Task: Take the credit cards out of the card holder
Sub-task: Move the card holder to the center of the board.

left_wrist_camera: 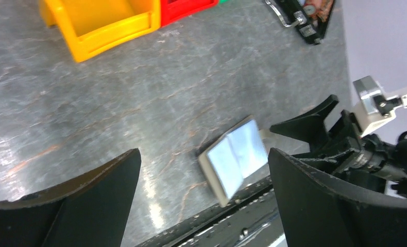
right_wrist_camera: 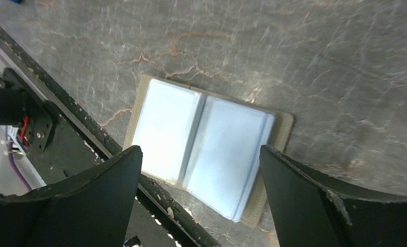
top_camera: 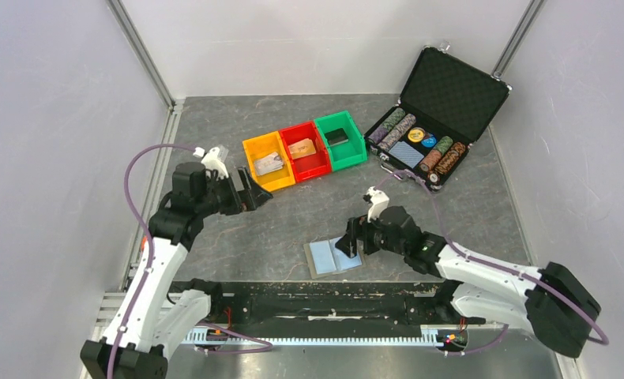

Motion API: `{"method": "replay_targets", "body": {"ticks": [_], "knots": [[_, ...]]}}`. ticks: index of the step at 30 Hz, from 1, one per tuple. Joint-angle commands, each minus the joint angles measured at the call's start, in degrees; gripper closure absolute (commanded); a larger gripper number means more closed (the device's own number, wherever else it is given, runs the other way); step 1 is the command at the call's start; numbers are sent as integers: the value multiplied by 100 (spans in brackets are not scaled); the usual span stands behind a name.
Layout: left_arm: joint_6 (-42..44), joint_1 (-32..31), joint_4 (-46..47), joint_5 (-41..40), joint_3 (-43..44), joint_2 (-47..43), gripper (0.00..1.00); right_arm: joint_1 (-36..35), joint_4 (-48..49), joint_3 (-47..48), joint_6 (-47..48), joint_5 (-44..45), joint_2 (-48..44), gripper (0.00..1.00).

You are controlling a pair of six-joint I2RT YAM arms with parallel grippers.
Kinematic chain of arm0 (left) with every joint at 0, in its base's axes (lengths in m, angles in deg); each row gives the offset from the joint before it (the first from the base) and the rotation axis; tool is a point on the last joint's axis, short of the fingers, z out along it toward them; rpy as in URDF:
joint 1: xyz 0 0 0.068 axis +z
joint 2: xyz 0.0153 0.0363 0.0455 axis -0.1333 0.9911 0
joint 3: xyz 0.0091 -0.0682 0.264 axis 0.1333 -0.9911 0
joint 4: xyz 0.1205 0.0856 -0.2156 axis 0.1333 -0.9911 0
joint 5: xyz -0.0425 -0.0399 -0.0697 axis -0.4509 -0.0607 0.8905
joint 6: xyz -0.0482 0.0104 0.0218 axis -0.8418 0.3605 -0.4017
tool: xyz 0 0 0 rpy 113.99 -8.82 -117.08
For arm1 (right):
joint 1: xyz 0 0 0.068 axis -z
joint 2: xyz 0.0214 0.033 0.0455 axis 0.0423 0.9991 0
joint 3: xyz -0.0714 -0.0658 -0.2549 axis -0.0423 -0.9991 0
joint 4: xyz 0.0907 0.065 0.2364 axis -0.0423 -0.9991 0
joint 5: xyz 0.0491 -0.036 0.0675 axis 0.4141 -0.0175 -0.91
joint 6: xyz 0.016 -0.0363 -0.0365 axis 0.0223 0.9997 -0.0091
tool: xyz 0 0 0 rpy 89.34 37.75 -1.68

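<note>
At the near tabletop [top_camera: 293,221] edge, holder [top_camera: 328,258] lies open below wide, empty right pincer [top_camera: 346,245]; left pincer [top_camera: 253,193] wide beside bins [top_camera: 306,151].

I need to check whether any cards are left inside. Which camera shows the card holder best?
The right wrist view: the card holder lies open mid-frame, both light-blue panels plainly visible. Top external shows it small and distant; left wrist shows it slanted, washed by glare.
</note>
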Motion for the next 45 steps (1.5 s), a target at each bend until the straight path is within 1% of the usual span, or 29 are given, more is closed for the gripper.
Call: {"method": "replay_targets", "body": {"ticks": [1, 3, 6, 10, 15, 18, 23, 27, 30, 39, 42, 44, 45], "knots": [[648, 11, -445, -947, -209, -411, 0, -661, 26, 469, -179, 991, 469, 14], [578, 11, -418, -987, -301, -601, 0, -1060, -4, 727, -175, 1294, 781, 16], [497, 11, -361, -1125, -377, -767, 0, -1631, -216, 1222, -117, 1790, 1323, 16], [488, 7, -377, -1199, -404, -910, 0, -2102, -487, 1821, -96, 2370, 2079, 15], [486, -6, -396, -1296, -410, -1050, 0, -2352, -977, 2334, -125, 2765, 2735, 11], [486, -7, -398, -1317, -423, -1098, 0, -2450, -1086, 2418, -122, 2866, 2958, 10], [488, -15, -391, -1299, -431, -1084, 0, -2488, -1150, 2415, -108, 2912, 3168, 13], [486, -15, -383, -1306, -428, -1063, 0, -2491, -1150, 2346, -87, 2990, 3223, 18], [486, -15, -386, -1326, -435, -1062, 0, -2491, -1132, 2319, -101, 3004, 3245, 26], [486, -15, -381, -1317, -431, -1012, 0, -2480, -692, 1980, -233, 2981, 2917, 68], [487, -15, -382, -1298, -435, -977, 0, -2473, -596, 1937, -226, 2962, 2872, 79], [491, -15, -379, -1288, -434, -977, 0, -2469, -543, 1885, -222, 2908, 2818, 84], [491, -15, -381, -1288, -435, -973, 0, -2464, -334, 1829, -228, 2870, 2771, 87]]}}
